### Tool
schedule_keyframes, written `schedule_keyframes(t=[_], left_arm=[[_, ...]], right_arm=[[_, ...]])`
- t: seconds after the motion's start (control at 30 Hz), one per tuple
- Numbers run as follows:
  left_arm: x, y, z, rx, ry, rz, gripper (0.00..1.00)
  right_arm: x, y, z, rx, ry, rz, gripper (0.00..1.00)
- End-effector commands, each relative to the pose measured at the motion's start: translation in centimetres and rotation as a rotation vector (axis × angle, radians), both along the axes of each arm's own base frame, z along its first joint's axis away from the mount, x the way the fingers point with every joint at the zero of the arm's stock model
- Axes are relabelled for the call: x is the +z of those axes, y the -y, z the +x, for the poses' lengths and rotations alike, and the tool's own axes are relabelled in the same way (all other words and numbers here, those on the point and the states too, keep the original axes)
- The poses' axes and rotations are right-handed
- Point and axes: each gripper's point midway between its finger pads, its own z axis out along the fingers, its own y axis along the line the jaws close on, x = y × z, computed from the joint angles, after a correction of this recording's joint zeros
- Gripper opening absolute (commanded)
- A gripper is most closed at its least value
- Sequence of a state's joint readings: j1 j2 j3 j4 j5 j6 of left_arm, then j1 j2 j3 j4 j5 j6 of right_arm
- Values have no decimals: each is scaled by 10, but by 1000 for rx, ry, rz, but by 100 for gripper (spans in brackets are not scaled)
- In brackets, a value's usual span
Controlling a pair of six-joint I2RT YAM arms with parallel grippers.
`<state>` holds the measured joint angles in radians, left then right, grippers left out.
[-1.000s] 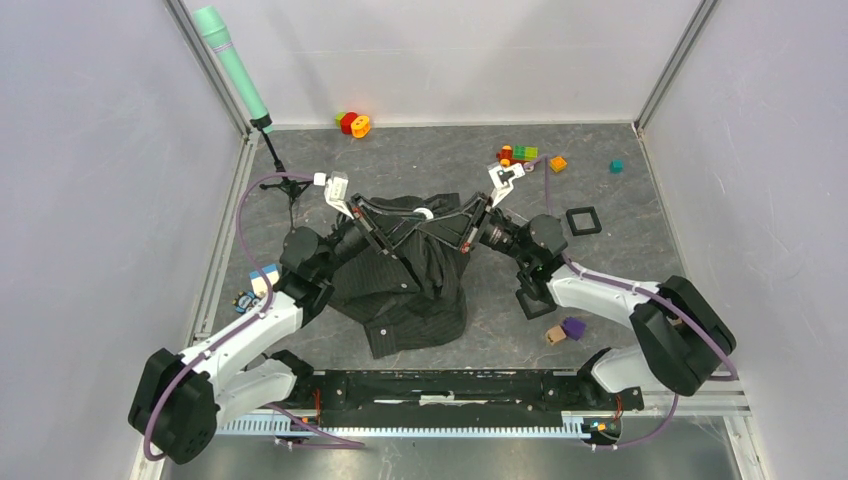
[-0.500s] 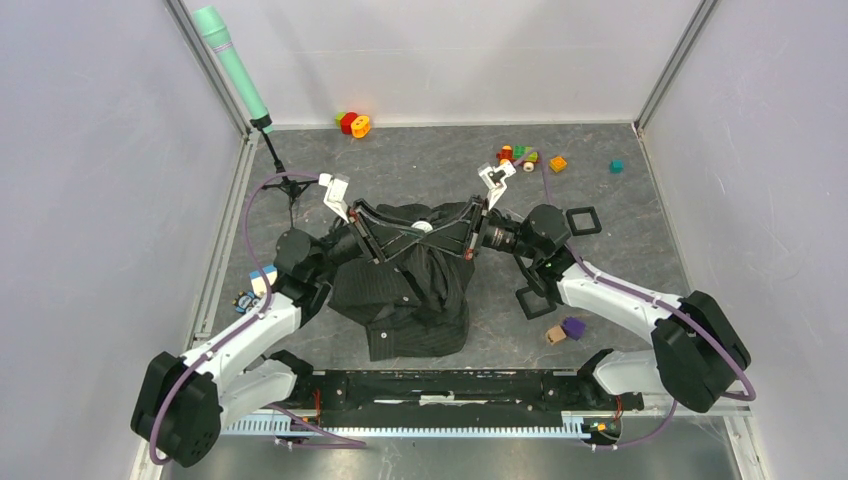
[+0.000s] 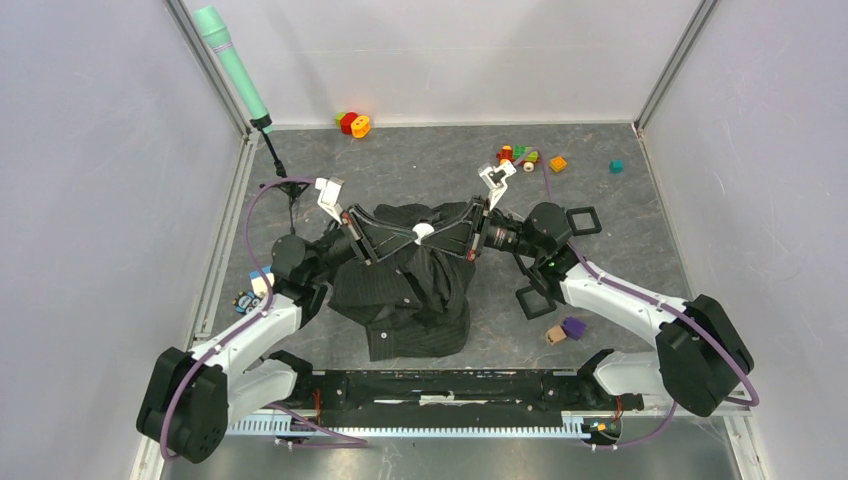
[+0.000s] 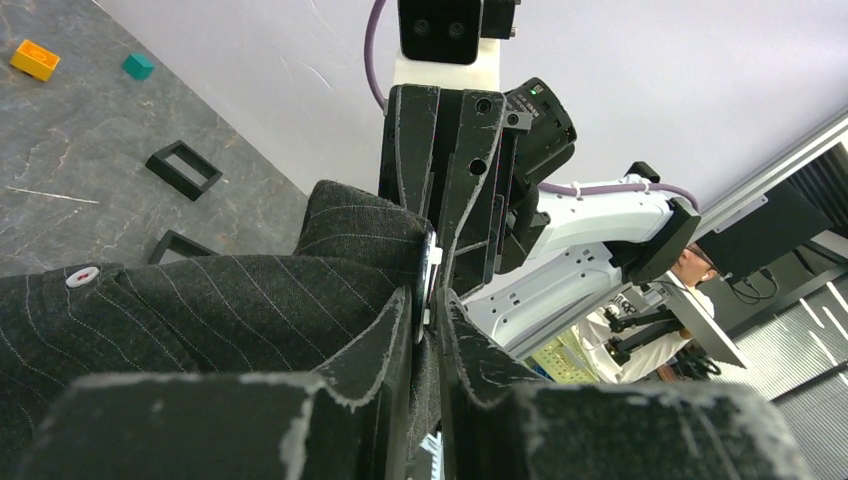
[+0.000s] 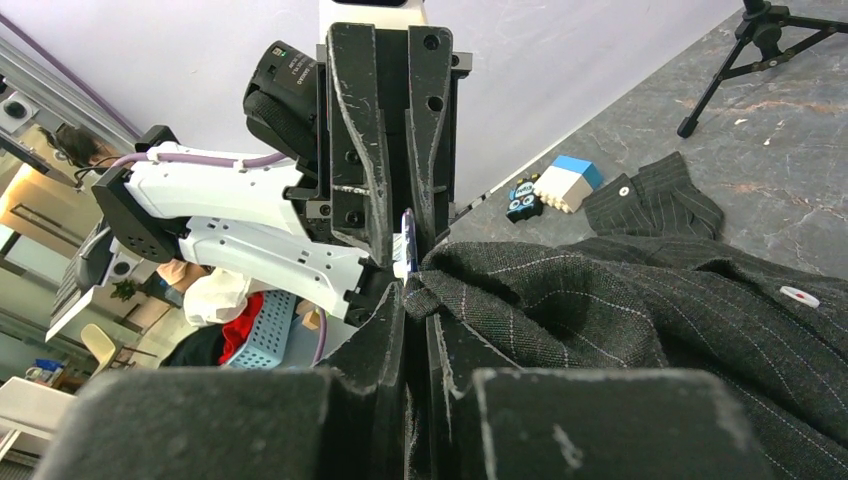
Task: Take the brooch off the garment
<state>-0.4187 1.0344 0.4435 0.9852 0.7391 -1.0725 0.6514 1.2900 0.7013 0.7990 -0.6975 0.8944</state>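
"Brooch (image 5: 406, 242), position?" asks the first observer.

"Edge-on, small white disc. It sits above the counter (image 3: 640, 240), at the peak of a lifted fold of the garment (image 3: 412, 300). Both arms meet there, tip to tip," answers the second.

"Left hand (image 4: 425, 300)?"

"Fingers drawn close together, clamped on the brooch right at their tips."

"Right hand (image 5: 412, 296)?"

"Pinched tight on the pinstriped fold just beside the brooch, facing the left hand head-on. The two sets of fingertips nearly touch."

"Rest of the garment?"

"Crumpled in a heap on the counter between the arms, lower edge toward the bases. A white button (image 4: 82, 276) with a red mark shows on the cloth."

"Surroundings?"

"Black square frame (image 3: 583, 220) just beside the right arm's wrist. Teal cube (image 3: 617, 166) at the far right. Purple block (image 3: 573, 327) near the right forearm. Green microphone (image 3: 232, 65) on a tripod in the far left corner."
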Motion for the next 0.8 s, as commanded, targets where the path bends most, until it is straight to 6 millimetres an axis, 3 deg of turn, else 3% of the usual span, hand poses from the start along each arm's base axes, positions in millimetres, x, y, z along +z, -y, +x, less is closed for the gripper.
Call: schedule_keyframes(t=[0.0, 0.2, 0.33, 0.53, 0.77], left_arm=[[16, -1, -15, -68, 48, -44, 18], [13, 0, -13, -61, 58, -1, 27], [11, -1, -10, -38, 63, 31, 2], [5, -5, -8, 14, 77, 58, 2], [8, -7, -10, 32, 101, 56, 2]], right_arm=[[29, 6, 5, -29, 73, 58, 0], [28, 4, 4, -14, 66, 59, 0], [29, 4, 3, -7, 64, 66, 4], [33, 5, 1, -9, 67, 91, 25], [38, 4, 1, 7, 46, 133, 12]])
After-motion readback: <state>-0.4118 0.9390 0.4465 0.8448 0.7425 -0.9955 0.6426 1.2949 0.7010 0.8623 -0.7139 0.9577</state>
